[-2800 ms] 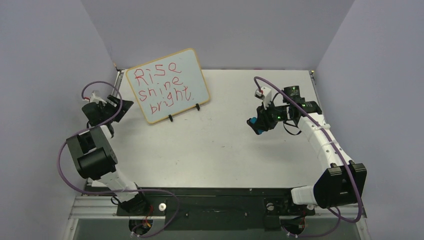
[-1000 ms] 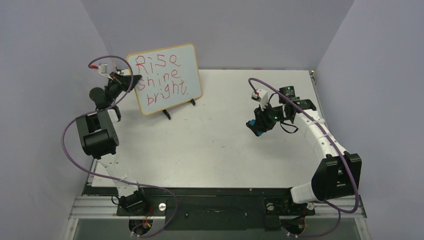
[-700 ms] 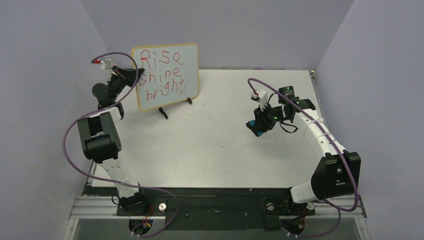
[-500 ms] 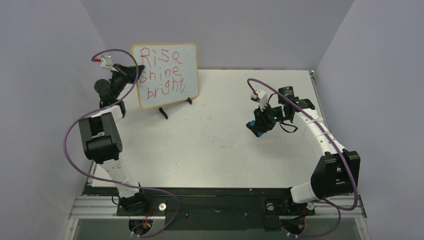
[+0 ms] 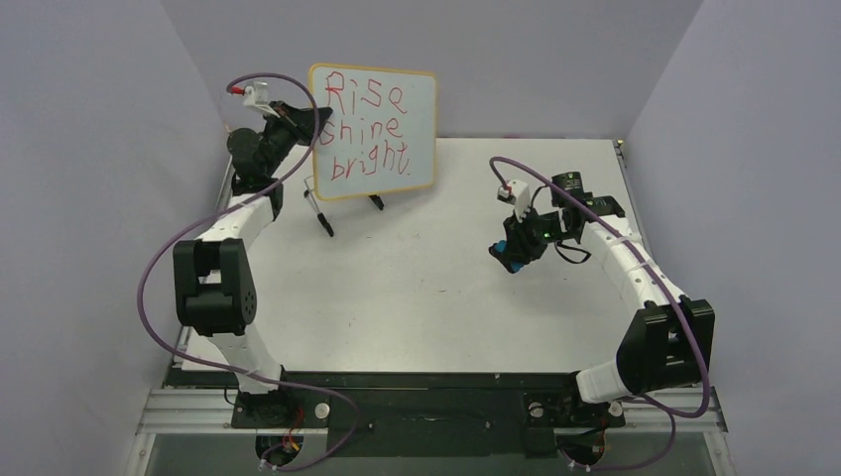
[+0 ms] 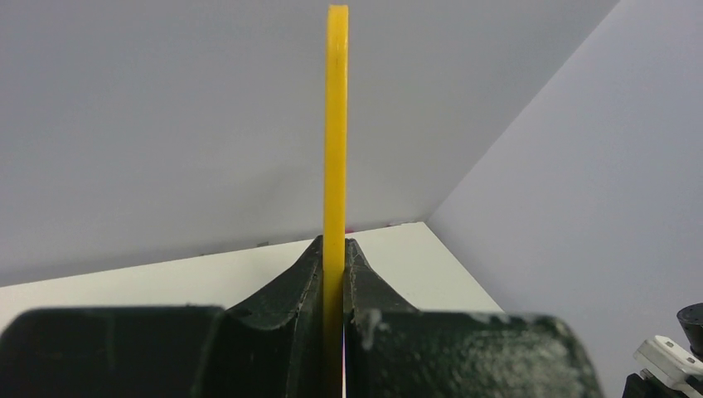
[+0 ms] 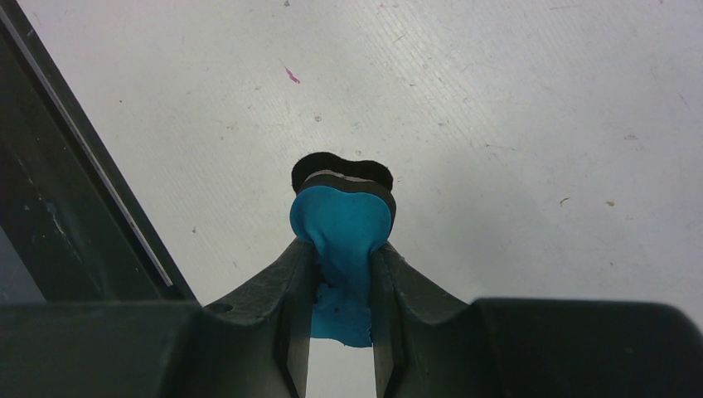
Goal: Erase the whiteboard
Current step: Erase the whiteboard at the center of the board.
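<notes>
The whiteboard point(image 5: 419, 119), tan-framed with red handwriting "Rise shine bright", stands upright at the back left, raised above the table. My left gripper point(image 5: 305, 125) is shut on its left edge. In the left wrist view the yellow frame edge point(image 6: 336, 124) runs straight up, pinched between the left gripper point(image 6: 335, 245) jaws. My right gripper point(image 5: 511, 248) hovers over the table's right half, shut on a small blue eraser point(image 7: 341, 217) with a dark underside. In the right wrist view the right gripper point(image 7: 341, 250) squeezes the foam, and its tip sticks out past the fingers.
A thin black wire stand point(image 5: 322, 213) shows just under the board's lower edge; I cannot tell if it rests on the table. The white table point(image 5: 426, 297) is walled in by purple panels at the left, back and right. A dark rail point(image 7: 75, 182) runs beside the right gripper.
My left arm has swung the whiteboard up and to the right, turning it more square to the camera. The right gripper with the eraser has barely moved.
</notes>
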